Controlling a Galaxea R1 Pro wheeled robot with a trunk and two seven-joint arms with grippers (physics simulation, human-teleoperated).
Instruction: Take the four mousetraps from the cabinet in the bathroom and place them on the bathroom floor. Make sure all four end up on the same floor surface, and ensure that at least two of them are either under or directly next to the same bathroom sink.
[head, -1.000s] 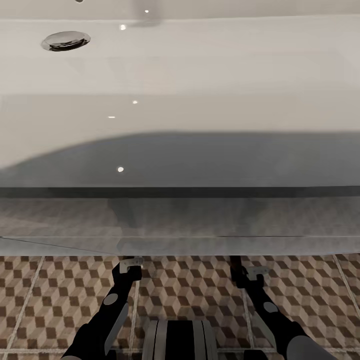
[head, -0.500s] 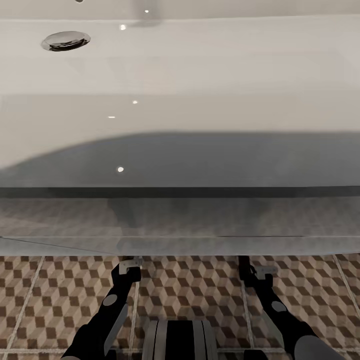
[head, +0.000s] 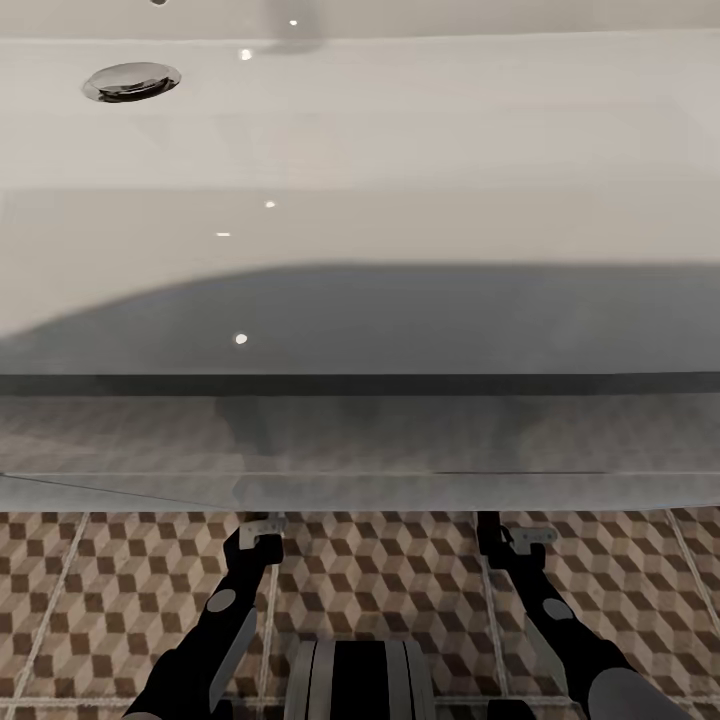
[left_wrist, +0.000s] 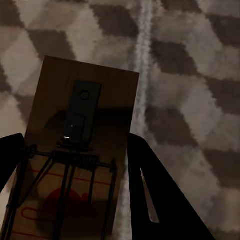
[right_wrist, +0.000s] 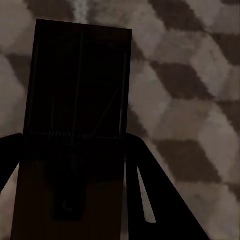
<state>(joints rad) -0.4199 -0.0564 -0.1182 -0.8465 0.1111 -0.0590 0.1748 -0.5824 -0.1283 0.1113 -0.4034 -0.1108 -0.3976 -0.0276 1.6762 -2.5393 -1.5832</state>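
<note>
In the left wrist view a tan mousetrap (left_wrist: 87, 90) with dark wire and a red mark sits between the dark fingers of my left gripper (left_wrist: 75, 142), which is shut on it. My right gripper (right_wrist: 72, 140) is likewise shut on a second mousetrap (right_wrist: 80, 65), dark in shadow. Both hang close over the cube-patterned bathroom floor (head: 380, 570); whether they touch it I cannot tell. From the head camera, both arms reach under the front edge of the white sink (head: 400, 150), which hides the fingertips. The cabinet is in view.
The sink's chrome drain (head: 131, 81) lies far left. The glossy front of the white drawer unit (head: 360, 440) overhangs the floor just ahead of my wrists. My dark base (head: 360, 680) sits at the bottom centre, between the arms.
My right arm has shifted a little to the right along the sink's front edge. The left arm and the view have stayed still.
</note>
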